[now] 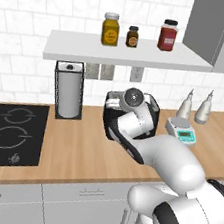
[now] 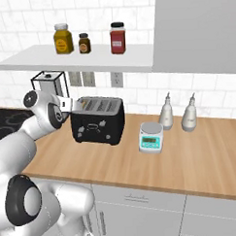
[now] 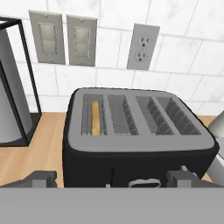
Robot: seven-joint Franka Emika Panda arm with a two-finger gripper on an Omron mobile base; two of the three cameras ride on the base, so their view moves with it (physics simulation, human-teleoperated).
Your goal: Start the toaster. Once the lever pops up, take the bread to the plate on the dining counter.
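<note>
The pincer (image 3: 111,178), spread wide just before the toaster (image 3: 131,140), is best held still until the pressed front lever (image 3: 143,183) pops up, with the bread (image 3: 95,117) left seated.

One black boxy toaster (image 2: 97,122) sits on the wood counter, its top showing four slots, with one tan bread slice (image 3: 95,118) in the slot at 9 o'clock. Three spice jars stand on the white shelf: one yellow (image 2: 63,38), one small dark (image 2: 84,43), one red (image 2: 117,38). Two grey pear-shaped shakers (image 2: 166,112) stand at the toaster's 3 o'clock, beside one white digital kitchen scale (image 2: 151,137). One wire-framed paper towel roll (image 1: 68,91), two grey wall switch plates (image 3: 46,37) and one white outlet (image 3: 142,47) complete the count.
</note>
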